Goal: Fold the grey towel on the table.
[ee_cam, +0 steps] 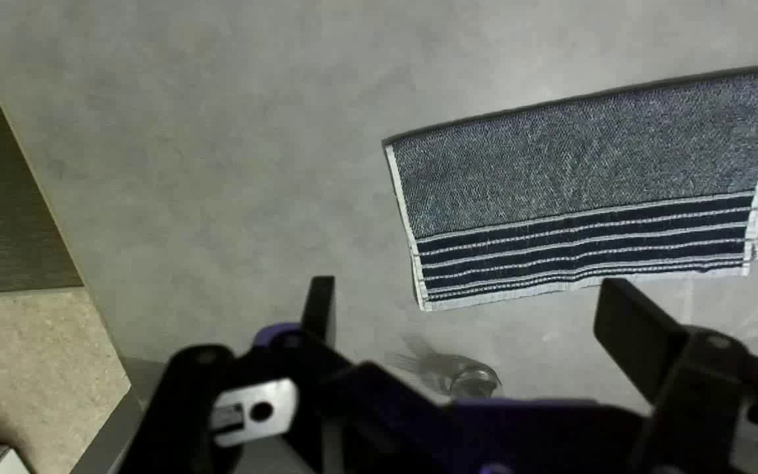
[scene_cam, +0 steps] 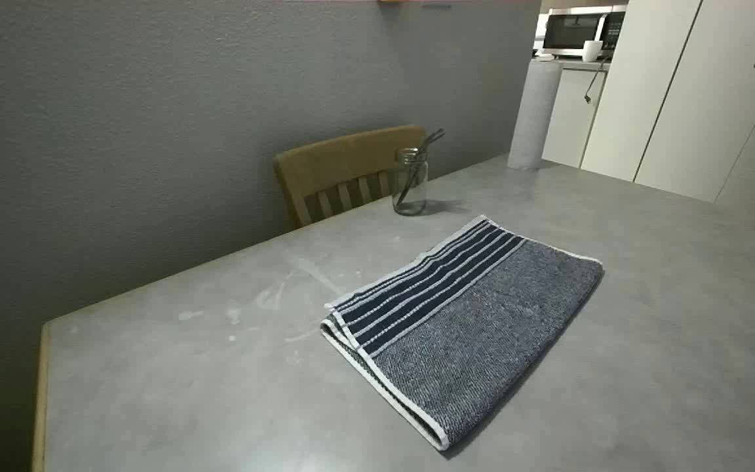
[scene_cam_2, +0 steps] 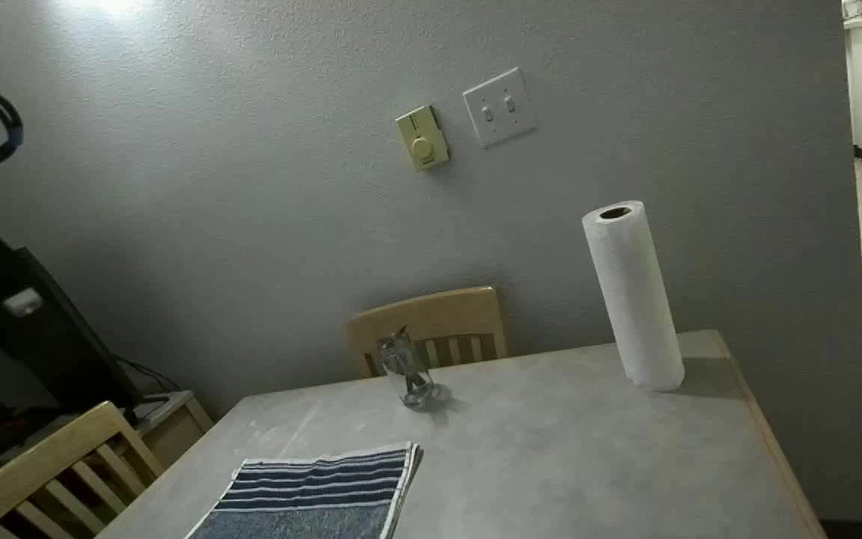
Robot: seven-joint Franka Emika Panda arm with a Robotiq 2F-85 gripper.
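Striped grey terry towel (ee_cam: 576,158) runs lengthwise with your jaws' spread

Your gripper (ee_cam: 468,279) hangs over the table (ee_cam: 188,197) with its jaws spread wide and holding nothing; neither exterior view shows it, but it is high above the towel. The towel lies flat and, judging by the layered borders, is doubled at least once. Its long axis runs roughly along the table edge next to the wall (scene_cam: 154,131), striped side toward that edge, what looks like the fold on the opposite long side.

In the wrist view most of the towel lies beyond the jaws and away from the table edge by the paper towel roll (scene_cam_2: 637,299). One corner matters most: the striped corner on the roll's side shows in the gap between the jaws, just ahead. That makes the roll-side short end your nearest; the other lies farther off, outside the spread.

The line on which your jaws close runs nearly parallel to the long axis. So they suit a pinch on that short end, if your next move is a crosswise fold; for the long striped side you would probably have to turn the wrist across. Mind the glass mason jar (scene_cam: 410,187): it stands between the towel and the wall-side table edge, near that same corner, and a low approach there could knock it.
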